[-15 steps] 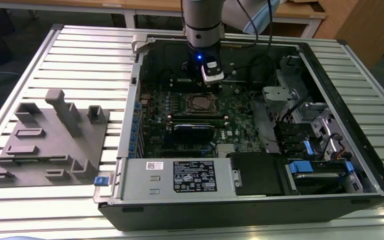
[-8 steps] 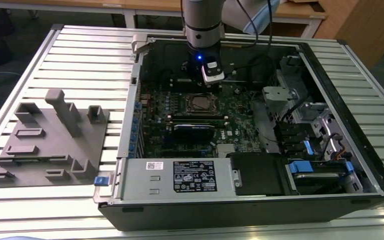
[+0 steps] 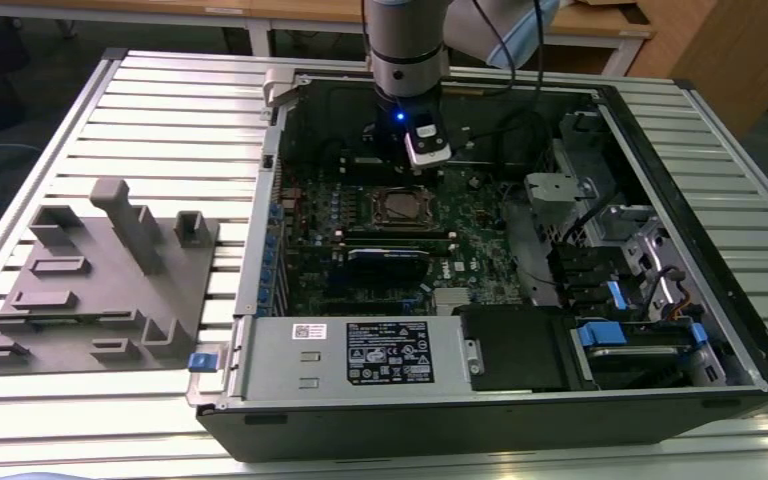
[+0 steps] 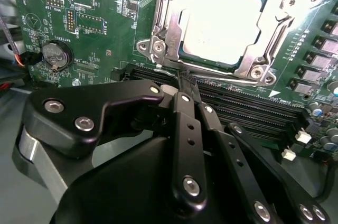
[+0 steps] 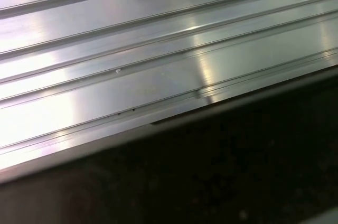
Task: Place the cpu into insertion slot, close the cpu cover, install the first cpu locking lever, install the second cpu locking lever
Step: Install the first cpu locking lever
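Note:
The cpu (image 4: 222,23) lies flat in its socket on the green motherboard, its pale metal top showing through the square opening. The silvery cpu cover (image 4: 168,28) is down around it like a frame. In the second wrist view my gripper (image 4: 185,82) has its black fingers (image 4: 182,123) brought together, shut, with nothing seen between them. The tips sit at the socket's edge beside a thin metal lever rod (image 4: 168,69); I cannot tell whether they touch it. In the exterior view the gripper (image 3: 414,170) hangs just behind the socket and its cpu (image 3: 398,207).
The open computer case (image 3: 704,330) lies on a slatted aluminium table (image 5: 158,49). Memory slots (image 4: 253,109) run close under the fingers, and a coin battery (image 4: 55,55) sits nearby. A grey fixture block (image 3: 91,280) stands at the exterior view's left. The power supply (image 3: 357,350) fills the case's near side.

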`<control>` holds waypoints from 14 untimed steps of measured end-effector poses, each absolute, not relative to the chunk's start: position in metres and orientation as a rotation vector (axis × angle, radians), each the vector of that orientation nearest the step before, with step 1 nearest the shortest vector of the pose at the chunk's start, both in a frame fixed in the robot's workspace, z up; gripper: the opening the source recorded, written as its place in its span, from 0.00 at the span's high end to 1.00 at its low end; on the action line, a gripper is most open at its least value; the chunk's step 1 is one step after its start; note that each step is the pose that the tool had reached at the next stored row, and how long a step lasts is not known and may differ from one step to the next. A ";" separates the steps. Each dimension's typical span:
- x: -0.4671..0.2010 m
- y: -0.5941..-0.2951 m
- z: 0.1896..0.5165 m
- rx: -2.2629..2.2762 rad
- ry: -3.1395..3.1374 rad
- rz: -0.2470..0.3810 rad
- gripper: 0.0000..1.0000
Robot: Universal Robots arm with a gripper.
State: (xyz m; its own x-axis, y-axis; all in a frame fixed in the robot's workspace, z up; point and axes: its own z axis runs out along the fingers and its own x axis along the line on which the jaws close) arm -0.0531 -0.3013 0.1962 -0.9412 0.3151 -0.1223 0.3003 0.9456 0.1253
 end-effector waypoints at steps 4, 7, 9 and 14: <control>-0.053 -0.301 0.196 0.454 2.962 0.159 0.89; -0.053 -0.301 0.196 0.453 2.962 0.159 0.89; -0.053 -0.302 0.196 0.453 2.962 0.159 0.89; -0.053 -0.301 0.198 0.453 2.962 0.159 0.89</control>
State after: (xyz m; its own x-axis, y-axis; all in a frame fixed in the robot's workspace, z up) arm -0.0531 -0.3012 0.1979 -0.9447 0.3040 -0.1229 0.2891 0.9490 0.1255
